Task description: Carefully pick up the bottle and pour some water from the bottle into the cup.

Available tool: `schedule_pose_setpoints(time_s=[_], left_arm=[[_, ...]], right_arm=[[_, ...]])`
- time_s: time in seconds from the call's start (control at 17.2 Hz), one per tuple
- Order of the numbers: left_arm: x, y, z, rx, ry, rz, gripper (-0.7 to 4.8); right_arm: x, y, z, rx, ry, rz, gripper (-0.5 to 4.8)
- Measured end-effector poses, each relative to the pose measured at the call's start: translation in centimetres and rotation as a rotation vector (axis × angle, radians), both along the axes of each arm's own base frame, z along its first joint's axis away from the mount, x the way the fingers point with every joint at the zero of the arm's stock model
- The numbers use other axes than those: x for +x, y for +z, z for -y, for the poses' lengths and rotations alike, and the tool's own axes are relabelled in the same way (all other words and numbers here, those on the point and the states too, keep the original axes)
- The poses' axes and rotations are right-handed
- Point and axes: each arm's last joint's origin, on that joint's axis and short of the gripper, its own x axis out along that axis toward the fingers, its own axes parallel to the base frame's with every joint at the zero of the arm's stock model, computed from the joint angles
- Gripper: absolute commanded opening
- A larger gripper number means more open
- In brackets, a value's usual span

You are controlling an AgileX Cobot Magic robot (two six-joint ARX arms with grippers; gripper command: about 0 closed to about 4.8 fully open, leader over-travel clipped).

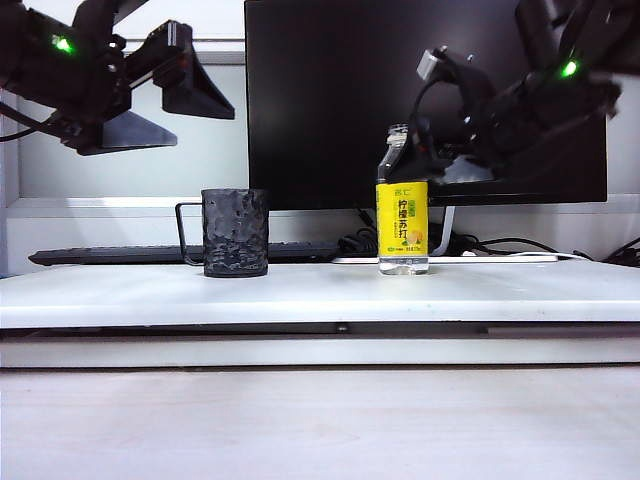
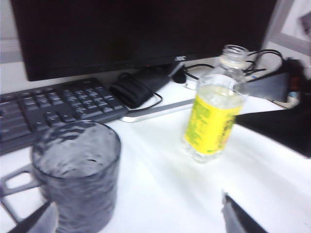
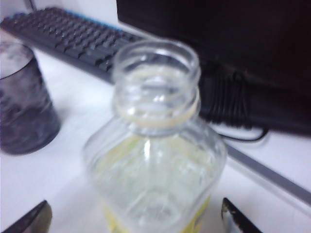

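Observation:
The cup (image 1: 235, 232), black and dimpled with a thin wire handle, stands left of centre on the white table. The bottle (image 1: 402, 215), clear, capless and yellow-labelled, stands upright to its right. My left gripper (image 1: 205, 128) hangs open, high and to the left of the cup. In the left wrist view the cup (image 2: 77, 174) is beside one finger of the open left gripper (image 2: 136, 218), and the bottle (image 2: 214, 116) is farther off. My right gripper (image 1: 415, 155) is at the bottle's neck. In the right wrist view the bottle (image 3: 155, 145) stands between the spread fingers of the right gripper (image 3: 133, 217), untouched. The water is barely discernible.
A large black monitor (image 1: 400, 90) stands behind both objects. A black keyboard (image 1: 120, 255) lies behind the cup, and a bundle of black cables (image 1: 360, 240) by the monitor stand. The table's front edge (image 1: 320, 310) runs across the view.

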Motion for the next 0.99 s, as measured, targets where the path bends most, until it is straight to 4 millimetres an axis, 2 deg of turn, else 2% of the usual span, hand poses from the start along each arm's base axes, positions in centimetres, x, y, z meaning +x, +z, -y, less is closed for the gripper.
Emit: schedule_pose_setpoints(time_s=[0.35, 0.76, 0.99], left_arm=[[-0.3, 0.0, 0.7, 0.000, -0.028, 0.003, 4.79], [-0.4, -0.1, 0.8, 0.005, -0.032, -0.004, 4.79], [-0.4, -0.3, 0.8, 0.013, -0.032, -0.023, 4.79]], right_arm=[[1.4, -3.1, -0.4, -0.009, -0.005, -0.030, 4.79], [1.7, -2.8, -0.8, 0.011, -0.012, 0.032, 4.79], [1.2, -3.1, -3.7, 0.021, 0.021, 0.082, 4.79]])
